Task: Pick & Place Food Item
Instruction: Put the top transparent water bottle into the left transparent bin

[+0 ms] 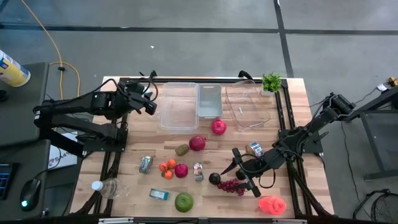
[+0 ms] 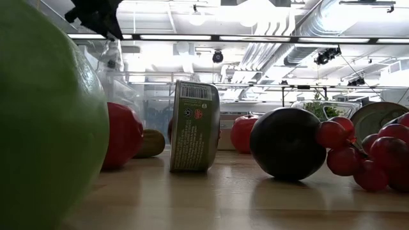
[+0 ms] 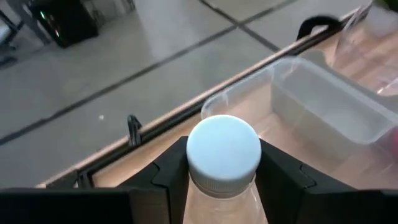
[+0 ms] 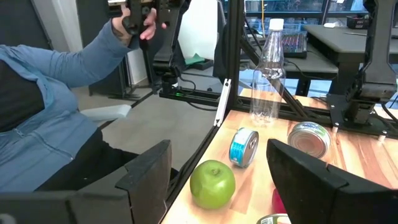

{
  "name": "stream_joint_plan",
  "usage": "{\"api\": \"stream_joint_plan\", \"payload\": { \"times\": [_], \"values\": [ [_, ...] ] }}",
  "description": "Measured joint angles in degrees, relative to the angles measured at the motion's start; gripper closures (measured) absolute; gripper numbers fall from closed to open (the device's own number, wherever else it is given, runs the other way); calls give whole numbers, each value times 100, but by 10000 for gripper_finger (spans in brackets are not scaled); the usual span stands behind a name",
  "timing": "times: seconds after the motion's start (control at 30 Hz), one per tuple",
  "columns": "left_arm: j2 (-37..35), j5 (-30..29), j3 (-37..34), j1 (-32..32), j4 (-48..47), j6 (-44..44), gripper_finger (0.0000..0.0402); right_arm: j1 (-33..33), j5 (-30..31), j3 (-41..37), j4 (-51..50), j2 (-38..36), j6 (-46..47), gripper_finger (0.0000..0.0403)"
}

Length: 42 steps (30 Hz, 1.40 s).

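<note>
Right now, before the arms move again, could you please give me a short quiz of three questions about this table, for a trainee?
1. True or false: the left tool grips a clear bottle just under its white cap.
2. Which item lies nearest to the right tool? A) the red grapes B) a banana C) a loaf of bread
3. Fill in: the jaws of the right tool stand ____.

Key: 1 true; 2 A; 3 open.
</note>
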Motion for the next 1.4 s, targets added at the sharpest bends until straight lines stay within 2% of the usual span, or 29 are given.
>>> {"api": "stream_joint_plan", "payload": {
  "times": [0.63,1.03,1.13,1.23,1.33,1.4],
  "values": [
    [60,-1155,1118,-1342,16,821,263,2,2,0,-11,0,0,151],
    [742,-2156,1991,-1800,111,1633,263,2,1,0,-30,0,0,151],
    [978,-2503,2220,-1986,400,2094,263,2,1,0,-35,0,0,151],
    [1150,-2828,2367,-2205,1206,2526,263,2,2,0,-35,0,0,151],
    [1244,-2513,2375,-2324,2222,3099,263,2,0,0,-37,0,0,151],
    [1342,-2403,2375,-2351,2560,3384,263,2,2,0,-39,0,0,151]
  ]
}}
